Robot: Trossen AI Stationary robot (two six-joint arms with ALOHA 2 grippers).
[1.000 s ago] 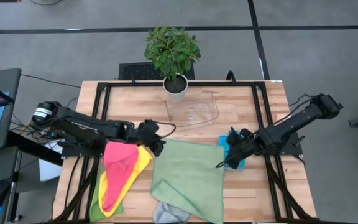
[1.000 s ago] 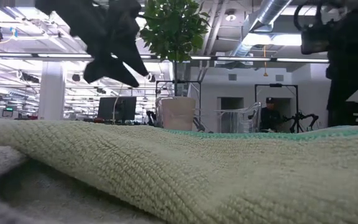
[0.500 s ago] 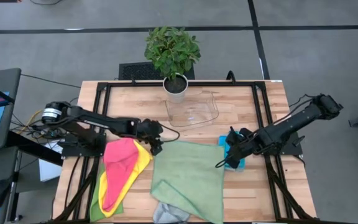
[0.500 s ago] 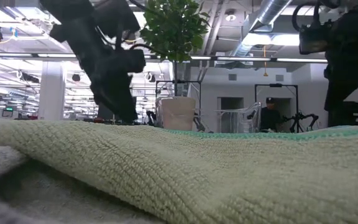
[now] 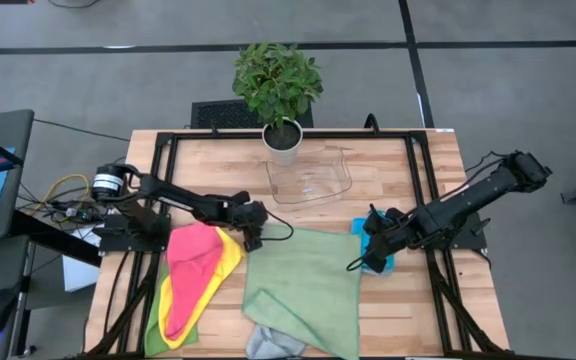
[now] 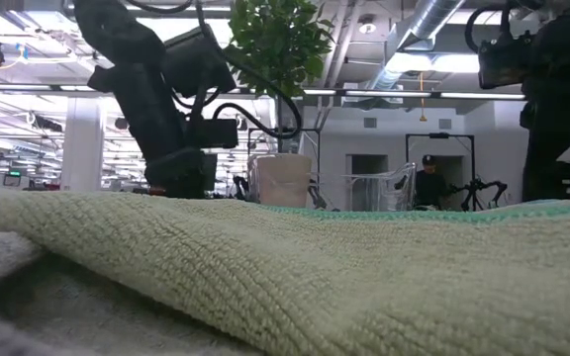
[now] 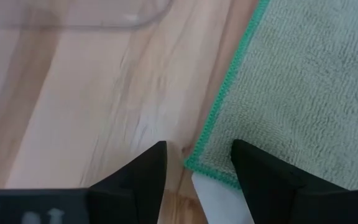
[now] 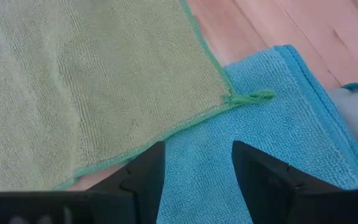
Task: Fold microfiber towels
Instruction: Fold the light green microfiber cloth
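Step in hand: lining up a two-corner pinch on the large light green square microfiber towel [image 5: 303, 285], spread flat mid-table.

Nearest, grey cloth [image 5: 273, 343] poking out under the towel's near edge.

Left of the towel, pink cloth [image 5: 190, 270] heaped on yellow cloth [image 5: 230, 257].

Left gripper [image 7: 197, 163] at towel's far-left corner, fingers spread astride the teal hem, nothing pinched.

Right gripper [image 8: 197, 165] at far-right corner, fingers spread.

Bright blue towel [image 8: 272, 137] underneath: risk of grabbing both layers.

Next: lower, pinch both corners.

Beyond the towel, clear plastic tray [image 5: 313, 180], potted green plant [image 5: 280, 85], no obstruction.

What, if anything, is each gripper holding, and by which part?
Nothing. The left gripper is open over the green towel's corner; the right gripper is open above the blue towel.
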